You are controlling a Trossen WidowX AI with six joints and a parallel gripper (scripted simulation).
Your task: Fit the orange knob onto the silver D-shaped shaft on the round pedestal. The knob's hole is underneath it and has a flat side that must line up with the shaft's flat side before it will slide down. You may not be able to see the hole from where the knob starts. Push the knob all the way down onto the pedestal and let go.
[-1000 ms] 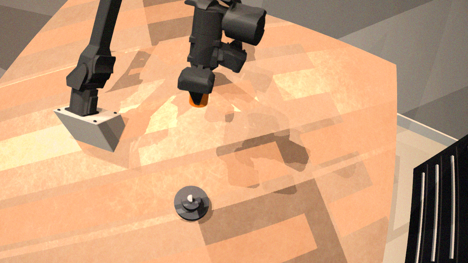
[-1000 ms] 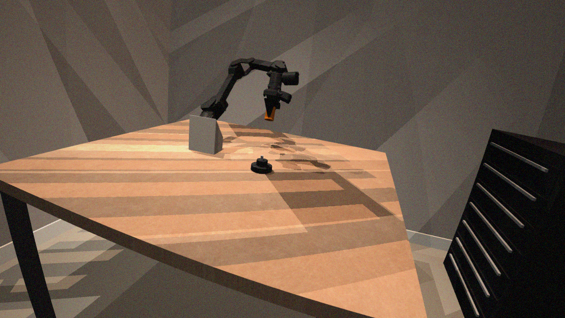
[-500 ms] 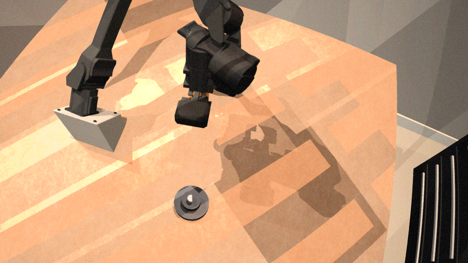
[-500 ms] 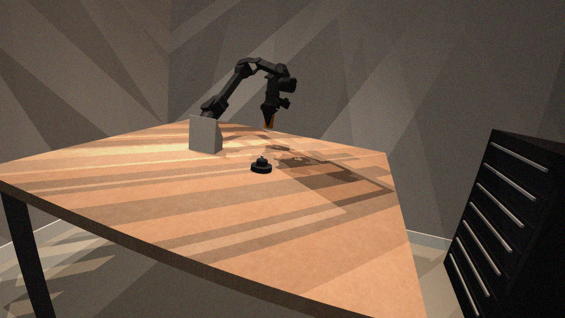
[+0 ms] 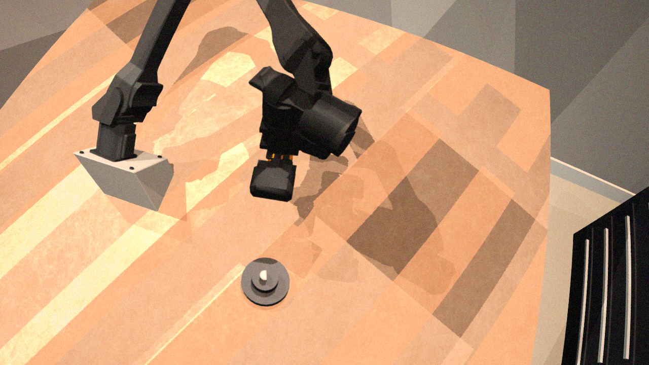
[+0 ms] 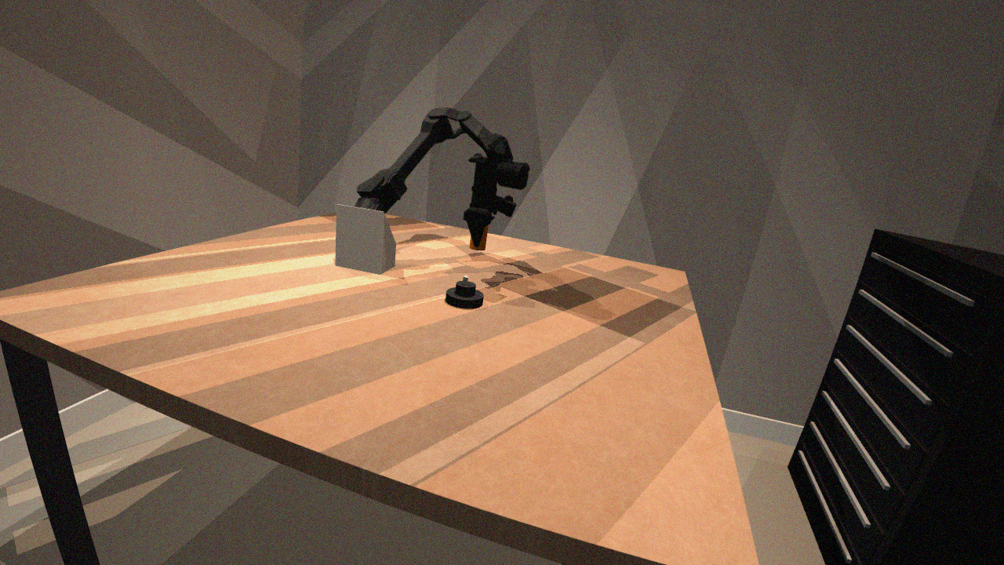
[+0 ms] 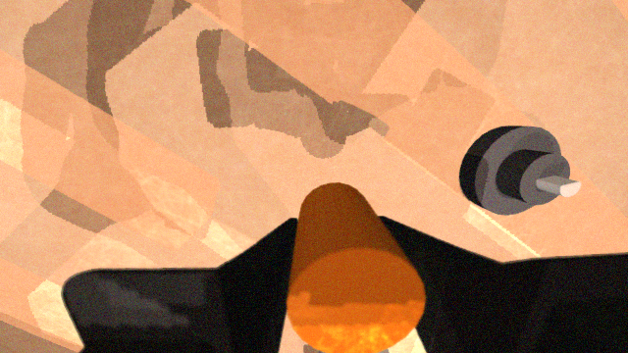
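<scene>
My gripper (image 5: 273,179) (image 6: 478,242) (image 7: 336,225) is shut on the orange knob (image 5: 282,156) (image 6: 482,238) (image 7: 353,294), with one finger on each side of it. The knob hangs above the table, away from the pedestal; in the top view a finger mostly covers it. Its underside and hole are hidden. The dark round pedestal (image 5: 247,290) (image 6: 452,297) (image 7: 491,201) stands on the table, right of the knob in the wrist view. The silver shaft (image 5: 263,275) (image 6: 464,279) (image 7: 569,188) stands bare on top, its straight edge toward the right in the top view.
The grey base block (image 5: 127,186) (image 6: 359,238) carries the arm on the left. A black drawer cabinet (image 5: 574,272) (image 6: 969,337) stands beyond the right edge of the wooden table (image 5: 204,335) (image 6: 562,450). Patchy shadows and bright strips cross the table top.
</scene>
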